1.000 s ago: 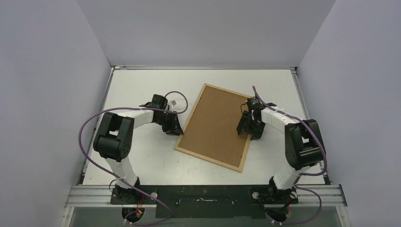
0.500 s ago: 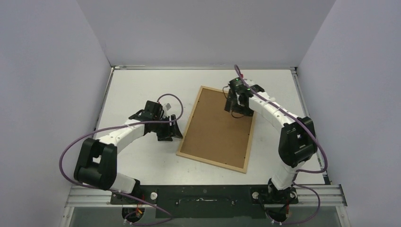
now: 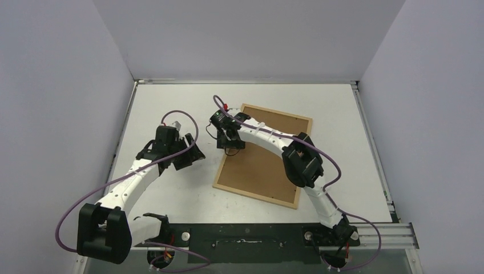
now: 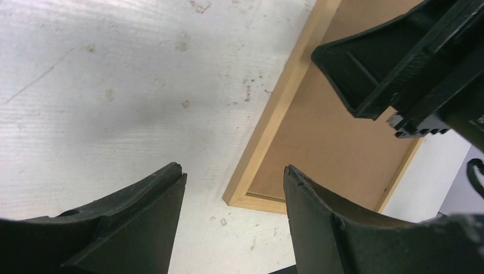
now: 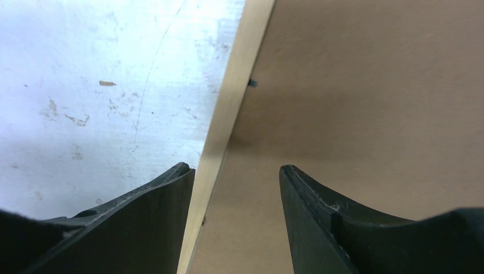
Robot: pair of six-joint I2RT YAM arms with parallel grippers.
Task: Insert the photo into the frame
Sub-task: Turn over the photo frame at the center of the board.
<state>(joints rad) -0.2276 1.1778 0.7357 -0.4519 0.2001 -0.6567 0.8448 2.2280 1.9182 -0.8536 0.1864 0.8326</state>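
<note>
Since a second ago we record two moves: the right arm has swung from the right side of the frame across to its left long rail, and the left arm has drawn back leftward, off that rail. On the scuffed white table (image 3: 171,194) the thin light-wood rectangular picture frame (image 3: 257,171) lies flat, plain brown backing board uppermost, its far end turned slightly leftward against the earlier view. We find the right gripper (image 5: 234,171) poised over the left rail towards the far corner, jaws parted and straddling the wood, gripping nothing. The left gripper (image 4: 234,171) hangs near the same rail over bare table, likewise released and empty. The cat photo shows in no view; whether it sits beneath the board we cannot tell.

Our judgement: the step in hand is taking hold of the frame's edge to lift or turn it. The next move calls for the right jaws to descend squarely and close on the thin rail without skidding it.
</note>
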